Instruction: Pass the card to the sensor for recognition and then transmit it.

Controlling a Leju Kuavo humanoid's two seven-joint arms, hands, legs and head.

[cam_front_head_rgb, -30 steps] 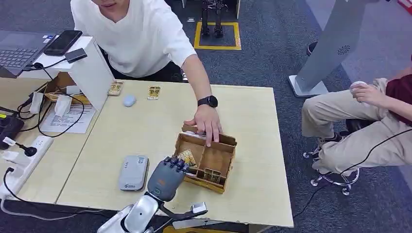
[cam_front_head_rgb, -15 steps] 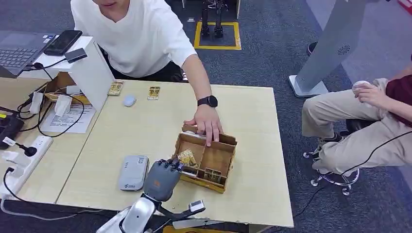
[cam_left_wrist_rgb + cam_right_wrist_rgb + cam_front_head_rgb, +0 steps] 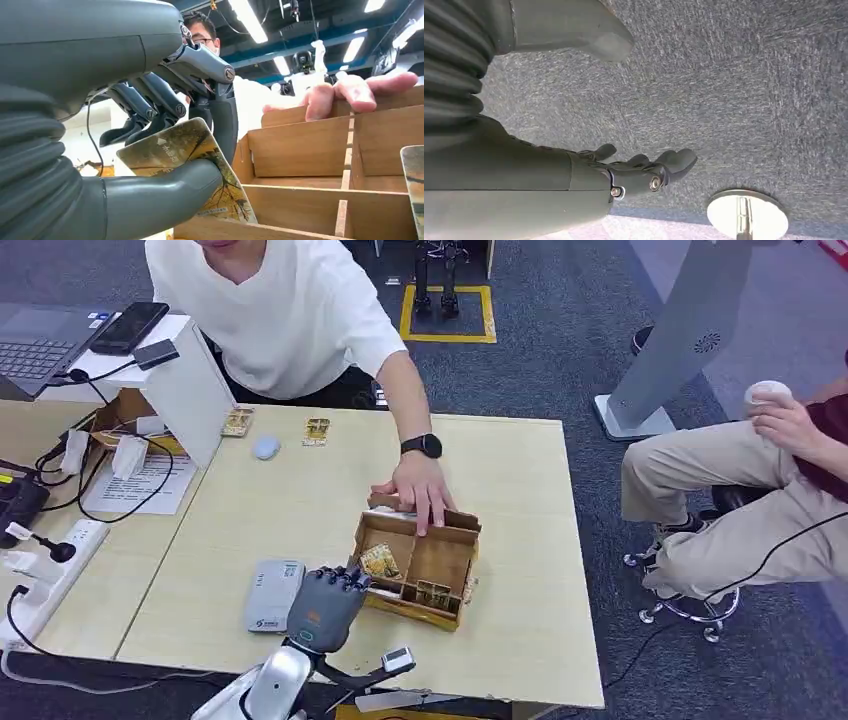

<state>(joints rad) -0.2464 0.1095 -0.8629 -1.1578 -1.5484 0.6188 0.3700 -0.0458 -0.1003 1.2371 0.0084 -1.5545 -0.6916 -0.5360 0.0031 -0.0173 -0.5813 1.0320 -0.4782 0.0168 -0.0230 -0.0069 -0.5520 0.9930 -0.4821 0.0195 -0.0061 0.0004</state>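
A gold patterned card (image 3: 186,162) stands in the left compartment of the wooden box (image 3: 441,552) and also shows as card (image 3: 380,561) from above. My left hand (image 3: 325,606) reaches to the box's near left corner. Up close my left hand (image 3: 150,125) pinches the card between thumb and fingers. The grey sensor (image 3: 273,595) lies flat on the table just left of that hand. A person's hand (image 3: 415,490) presses on the box's far wall. My right hand (image 3: 639,170) hangs over carpet with fingers apart and nothing in it.
Another card (image 3: 433,593) stands in the box's near compartment. Two cards (image 3: 317,430) and a small pale object (image 3: 265,447) lie at the table's far side. A white stand (image 3: 185,380), cables and a power strip (image 3: 60,560) crowd the left. A seated person (image 3: 740,490) is to the right.
The person has slid the box a little to the left and away. My left hand has moved left, still at the card.
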